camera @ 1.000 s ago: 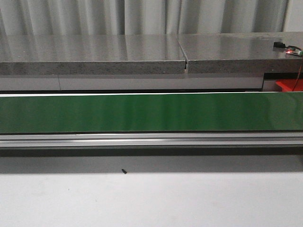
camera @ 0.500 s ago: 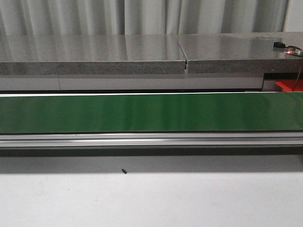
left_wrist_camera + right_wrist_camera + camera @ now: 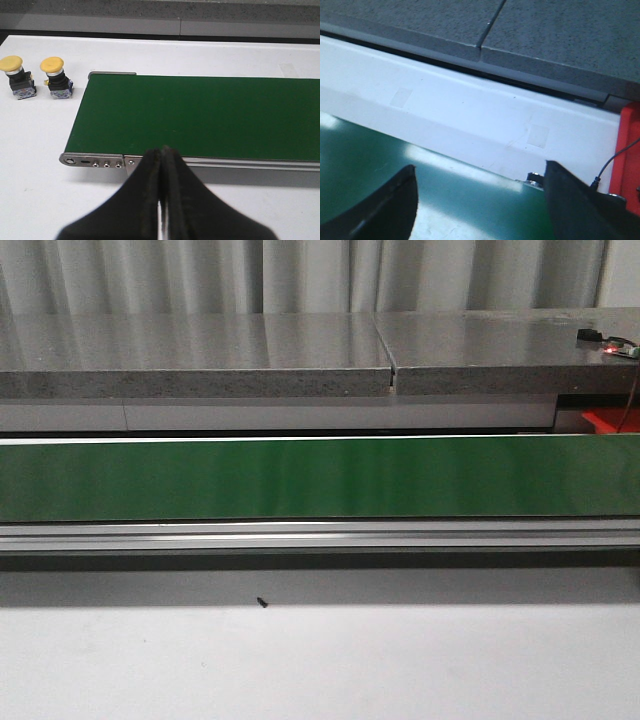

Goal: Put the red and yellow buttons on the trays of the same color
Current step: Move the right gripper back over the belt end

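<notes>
Two yellow buttons, left wrist view only: yellow button A point(image 3: 16, 76) and yellow button B point(image 3: 55, 77), mushroom-head push buttons, each upright on a dark blocky switch body, side by side on the white worktop point(image 3: 35, 170), just off the end of the green conveyor belt point(image 3: 200, 117); B is the one nearer the belt end, A beyond it. They stand apart from each other and neither touches the belt. No red button visible in any view; belt surface bare in the front view. Trays: a red edge point(image 3: 629, 150) beside the belt's other end in the right wrist view, likely the red tray but can't confirm; no yellow tray seen

Handling, as judgement: hard plastic, light, rigid, not fragile. The domed cap looks smooth and would likely slip, and top-heavy means it could tip if nudged; best to pinch the squarish body or the neck under the cap, from above

Left gripper point(image 3: 161, 155) fingers pressed together, nothing between them, hanging over the near rail of the belt, well short of the buttons. Right gripper point(image 3: 480, 200) spread wide, nothing held, over the belt near the red edge. Sorting not started for these two
</notes>
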Motion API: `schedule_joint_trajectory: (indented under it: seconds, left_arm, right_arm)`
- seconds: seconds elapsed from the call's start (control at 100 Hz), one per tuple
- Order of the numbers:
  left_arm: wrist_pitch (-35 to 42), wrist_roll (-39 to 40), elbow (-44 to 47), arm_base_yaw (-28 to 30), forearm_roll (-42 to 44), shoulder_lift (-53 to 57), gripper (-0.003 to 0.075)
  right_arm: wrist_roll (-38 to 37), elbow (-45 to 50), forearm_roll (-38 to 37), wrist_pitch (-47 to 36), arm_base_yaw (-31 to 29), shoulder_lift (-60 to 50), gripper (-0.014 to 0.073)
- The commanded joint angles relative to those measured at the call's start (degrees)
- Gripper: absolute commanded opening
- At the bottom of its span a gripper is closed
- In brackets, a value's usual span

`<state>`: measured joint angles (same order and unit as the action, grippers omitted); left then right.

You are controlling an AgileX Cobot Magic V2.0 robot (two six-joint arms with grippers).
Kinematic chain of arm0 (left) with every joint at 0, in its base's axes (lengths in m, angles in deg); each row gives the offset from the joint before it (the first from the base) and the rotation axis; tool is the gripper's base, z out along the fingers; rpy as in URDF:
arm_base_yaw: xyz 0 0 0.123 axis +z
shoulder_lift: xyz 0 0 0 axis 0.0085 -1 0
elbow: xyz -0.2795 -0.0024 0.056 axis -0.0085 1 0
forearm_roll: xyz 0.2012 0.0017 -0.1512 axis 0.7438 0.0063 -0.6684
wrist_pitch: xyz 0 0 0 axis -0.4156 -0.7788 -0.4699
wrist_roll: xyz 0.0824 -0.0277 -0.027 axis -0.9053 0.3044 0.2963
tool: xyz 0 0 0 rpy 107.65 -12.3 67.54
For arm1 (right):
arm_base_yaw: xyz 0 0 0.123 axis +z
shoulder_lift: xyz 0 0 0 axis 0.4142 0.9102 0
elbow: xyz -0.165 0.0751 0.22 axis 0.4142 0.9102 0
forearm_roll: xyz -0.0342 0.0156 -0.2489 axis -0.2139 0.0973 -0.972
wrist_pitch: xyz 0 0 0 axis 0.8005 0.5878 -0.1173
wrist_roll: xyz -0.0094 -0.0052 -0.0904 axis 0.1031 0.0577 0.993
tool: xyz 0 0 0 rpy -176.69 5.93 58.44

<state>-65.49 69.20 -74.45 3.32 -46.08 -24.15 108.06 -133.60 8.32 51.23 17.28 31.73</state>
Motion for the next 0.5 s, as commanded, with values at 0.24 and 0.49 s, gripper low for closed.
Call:
schedule_joint_trajectory:
  seconds: [0.24,0.49]
  left_arm:
    - [3.7,0.1,-1.7,-0.5,-0.8,-0.3,-0.0020]
    - [3.7,0.1,-1.7,-0.5,-0.8,-0.3,-0.0020]
  right_arm:
    - [-10.8,8.5,-15.6,-3.6,0.4,-13.1,0.0526]
    - [-17.7,18.8,-21.7,-8.2,0.4,-23.6,0.0514]
